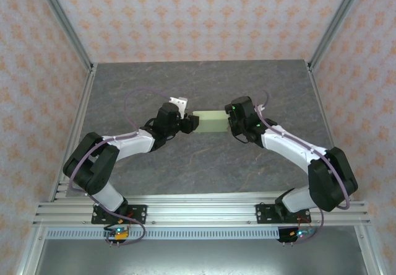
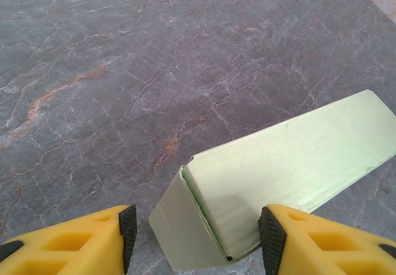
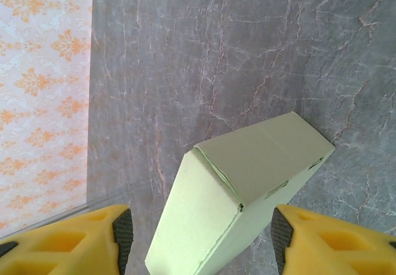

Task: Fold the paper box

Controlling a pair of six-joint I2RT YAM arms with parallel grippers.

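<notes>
The paper box is a closed, pale green rectangular box lying lengthwise between my two grippers at the middle of the table. In the left wrist view one end of the paper box sits between the yellow fingers. My left gripper is open; its right pad is at the box's edge and its left pad stands apart from the box. In the right wrist view the other end of the paper box lies between the fingers of my right gripper. That gripper is open, with a gap on each side.
The grey marbled table stretches behind the box to the back wall. Patterned walls and metal frame posts close in the sides. The left wall meets the table at a rail.
</notes>
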